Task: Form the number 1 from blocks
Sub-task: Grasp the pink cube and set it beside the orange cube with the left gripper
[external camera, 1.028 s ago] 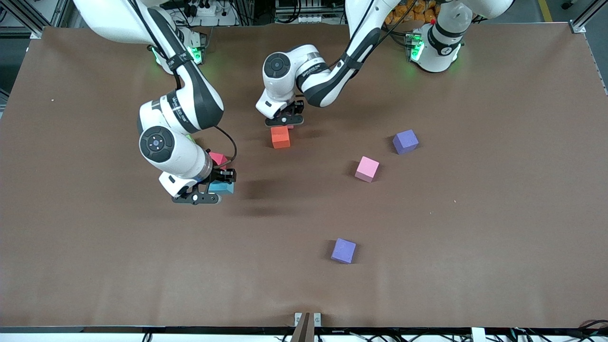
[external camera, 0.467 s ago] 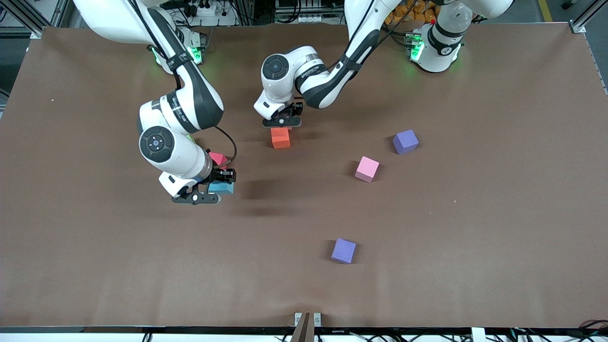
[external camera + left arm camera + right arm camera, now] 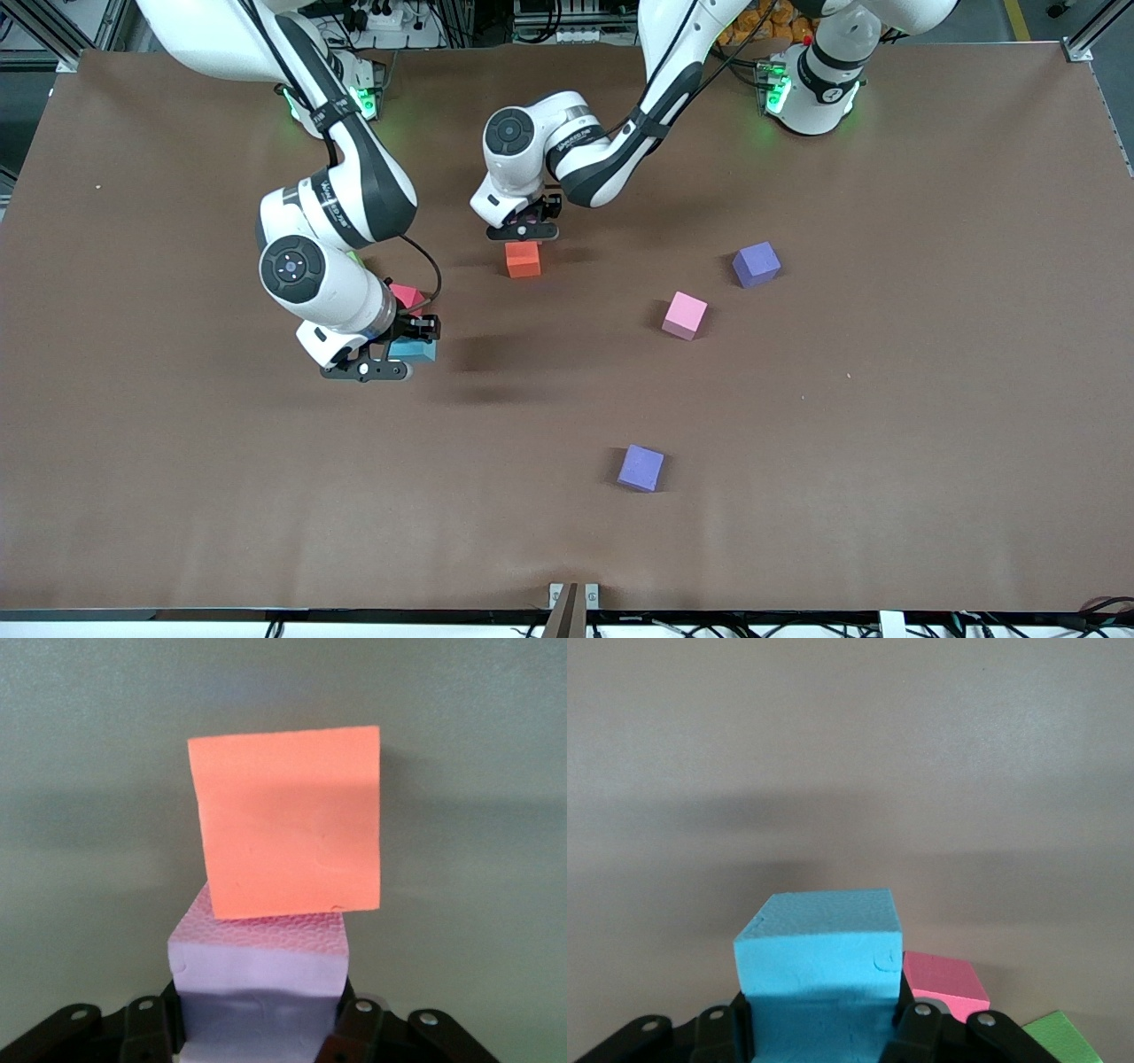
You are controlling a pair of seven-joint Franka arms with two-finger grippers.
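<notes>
The left gripper (image 3: 523, 232) clamps a gripped cube (image 3: 261, 992) just over a table cube (image 3: 288, 819). The right gripper (image 3: 394, 354) clamps a second cube (image 3: 819, 948). Close by it lies a neighbour cube (image 3: 943, 979), and a further cube (image 3: 1063, 1036) lies just beside that one.

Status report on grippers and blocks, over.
Left gripper shut on pinkish foam cube, over orange foam cube. Right gripper shut on light blue foam cube. Nothing blocking.

A robotics lab: two white Franka arms (image 3: 354, 177) bolted along one edge of a brown paper-covered counter (image 3: 886, 443), aluminium frame posts (image 3: 1099, 27) at its corners, and power strips with cables (image 3: 381, 18) nearby.
</notes>
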